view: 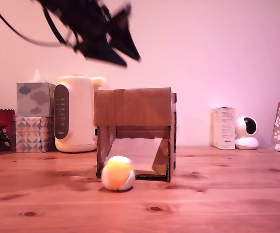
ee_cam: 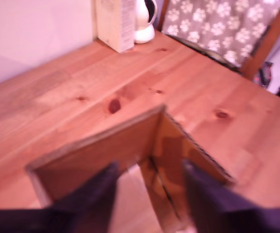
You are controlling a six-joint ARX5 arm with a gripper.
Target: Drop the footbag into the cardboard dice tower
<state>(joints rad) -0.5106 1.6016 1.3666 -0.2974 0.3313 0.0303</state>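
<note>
Presently the pincer (ee_cam: 149, 194) hangs empty above the cardboard dice tower (view: 134, 133), fingers partly open (footbag (view: 117, 173) lies on the surface (view: 218, 194))

Pink-lit plain wall (view: 218, 53) behind knotty wooden table (view: 227, 194).
</note>
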